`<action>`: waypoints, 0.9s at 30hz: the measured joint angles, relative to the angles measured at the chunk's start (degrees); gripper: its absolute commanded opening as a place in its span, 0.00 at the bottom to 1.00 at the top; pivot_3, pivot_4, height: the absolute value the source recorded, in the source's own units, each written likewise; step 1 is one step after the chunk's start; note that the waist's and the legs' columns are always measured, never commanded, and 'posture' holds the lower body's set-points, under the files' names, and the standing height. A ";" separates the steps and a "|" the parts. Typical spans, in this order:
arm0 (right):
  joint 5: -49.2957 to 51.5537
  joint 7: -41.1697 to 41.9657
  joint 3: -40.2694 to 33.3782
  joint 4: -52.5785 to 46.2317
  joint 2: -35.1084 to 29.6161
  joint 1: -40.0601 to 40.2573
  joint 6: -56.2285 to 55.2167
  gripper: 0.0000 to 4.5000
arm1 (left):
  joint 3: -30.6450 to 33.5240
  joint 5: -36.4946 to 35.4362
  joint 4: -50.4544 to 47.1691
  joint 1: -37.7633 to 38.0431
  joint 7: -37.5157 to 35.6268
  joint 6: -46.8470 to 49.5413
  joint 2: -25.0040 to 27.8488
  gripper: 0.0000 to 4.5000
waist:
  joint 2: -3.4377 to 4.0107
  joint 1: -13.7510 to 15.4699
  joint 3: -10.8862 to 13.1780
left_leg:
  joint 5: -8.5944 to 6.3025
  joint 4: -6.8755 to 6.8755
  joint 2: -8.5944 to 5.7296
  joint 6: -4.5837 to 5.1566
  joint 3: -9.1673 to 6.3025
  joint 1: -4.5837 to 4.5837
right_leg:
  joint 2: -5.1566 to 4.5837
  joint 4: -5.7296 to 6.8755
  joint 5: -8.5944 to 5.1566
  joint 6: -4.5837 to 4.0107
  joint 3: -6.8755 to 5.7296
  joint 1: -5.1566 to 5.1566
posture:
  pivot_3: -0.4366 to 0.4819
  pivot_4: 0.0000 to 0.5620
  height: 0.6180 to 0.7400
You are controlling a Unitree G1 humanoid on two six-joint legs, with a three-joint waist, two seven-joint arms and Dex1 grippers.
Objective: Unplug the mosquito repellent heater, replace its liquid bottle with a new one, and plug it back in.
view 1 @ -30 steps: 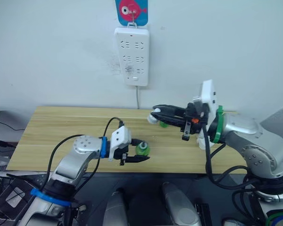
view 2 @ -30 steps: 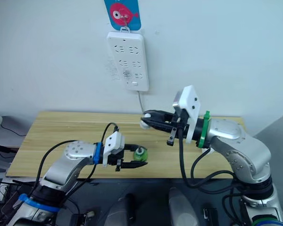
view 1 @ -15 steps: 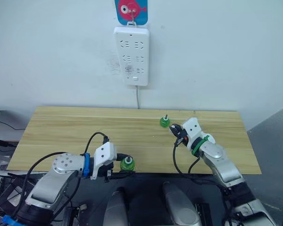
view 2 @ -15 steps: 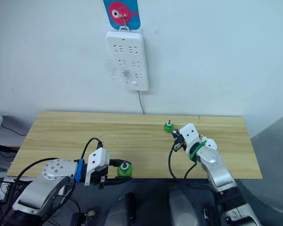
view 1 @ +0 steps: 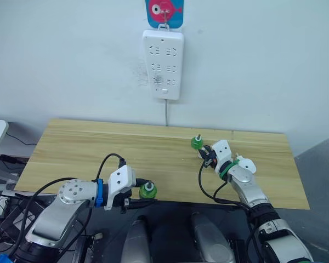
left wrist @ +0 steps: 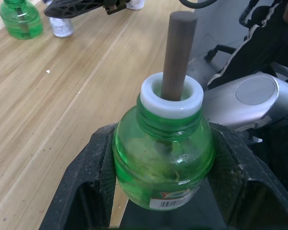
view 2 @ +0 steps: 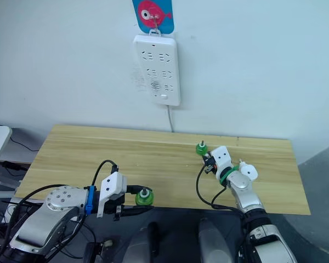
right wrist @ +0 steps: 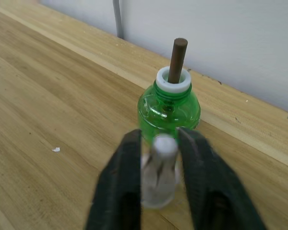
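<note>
My left gripper (view 1: 152, 194) is shut on a small green bottle (left wrist: 163, 148) with a white collar and a bare brown wick, held at the table's front edge. A second green bottle (view 1: 196, 142) with a bare wick stands at the back of the table. Right in front of it, low at the tabletop, my right gripper (right wrist: 159, 143) is opening around a small pale cap (right wrist: 159, 182). I cannot tell which bottle is the new one. A white rounded piece (view 1: 247, 164) behind my right forearm looks like the heater.
A long white power strip (view 1: 165, 63) hangs on the wall above the table's back edge, its cord running down behind the wooden table (view 1: 82, 148). Nothing is plugged into it. The table's left half lies bare.
A second ago my right arm was raised; it has dropped to the tabletop beside the standing bottle. My left gripper pulled its bottle back to the front edge. The camera has shifted slightly.
</note>
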 measured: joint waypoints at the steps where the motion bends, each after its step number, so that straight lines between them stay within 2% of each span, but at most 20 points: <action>1: 0.04 0.09 -0.35 -1.74 -0.08 0.68 0.11 0.63 | -0.03 0.00 0.12 -0.35 -0.06 -0.10 -0.08 0.51 | 0.00 0.10 0.00 | 0.00 0.00 -0.01 0.00 0.00 0.00 | -0.01 0.00 0.00 0.00 0.00 0.00 | 0.31 0.49 0.87; 2: 0.07 0.21 -0.60 -3.79 -0.34 1.54 0.32 0.71 | -0.04 0.00 0.21 -0.66 -0.13 -0.21 -0.18 0.51 | 0.00 0.15 0.00 | 0.00 0.01 -0.01 0.00 0.00 0.00 | -0.01 0.00 0.00 0.00 0.00 0.01 | 0.30 0.49 0.87; 3: 0.13 0.71 -0.64 -6.23 -0.96 2.42 0.94 0.72 | -0.08 0.00 0.46 -1.25 -0.27 -0.44 -0.41 0.51 | 0.00 0.17 -0.01 | 0.00 0.01 -0.01 0.00 0.00 0.00 | -0.01 0.00 0.00 0.00 0.01 0.01 | 0.30 0.49 0.87; 6: 1.25 4.68 -0.30 -16.57 -4.23 5.98 4.75 0.72 | -0.17 0.01 1.95 -3.06 -0.55 -1.12 -0.96 0.51 | 0.00 0.26 -0.01 | 0.00 0.01 -0.03 0.00 0.00 -0.01 | -0.02 -0.02 0.00 0.01 0.01 0.03 | 0.29 0.48 0.87; 9: 7.25 13.83 1.97 -34.56 -11.95 10.44 15.19 0.72 | -0.88 -0.28 3.25 -6.24 -1.76 -1.10 -1.69 0.51 | 0.04 0.40 0.02 | 0.00 0.02 -0.03 -0.01 -0.03 -0.03 | -0.02 -0.01 -0.03 0.05 0.00 0.02 | 0.26 0.49 0.87; 13: 17.75 22.62 3.22 -54.44 -21.49 10.59 30.06 0.72 | -2.33 -1.99 4.62 -11.91 -4.32 -0.83 -2.89 0.51 | 0.01 0.16 -0.01 | 0.00 0.03 0.00 -0.01 -0.05 0.11 | 0.01 -0.02 -0.04 0.05 -0.02 0.15 | 0.23 0.47 0.87; 15: 21.73 24.96 3.44 -60.24 -24.86 10.27 36.04 0.72 | -3.41 -2.16 5.26 -14.44 -5.75 -0.88 -3.39 0.51 | -0.06 0.07 -0.05 | 0.00 0.03 0.01 -0.01 -0.05 0.13 | 0.03 -0.03 -0.04 0.04 -0.02 0.16 | 0.23 0.46 0.87; 19: 24.32 22.97 5.70 -63.34 -22.14 6.32 43.69 0.72 | -6.37 -2.16 8.52 -19.94 -8.69 -0.84 -5.91 0.51 | -0.09 -0.29 -0.07 | 0.01 0.07 0.00 0.00 -0.04 0.14 | 0.03 -0.02 -0.03 0.05 -0.01 0.16 | 0.22 0.45 0.87; 27: 23.86 20.12 7.78 -61.89 -18.31 2.42 46.62 0.72 | -8.00 -2.18 11.25 -24.80 -10.44 0.09 -8.80 0.51 | -0.10 -0.25 -0.08 | 0.00 0.05 -0.01 0.00 -0.12 0.06 | 0.03 -0.04 -0.02 0.12 -0.11 0.15 | 0.21 0.43 0.87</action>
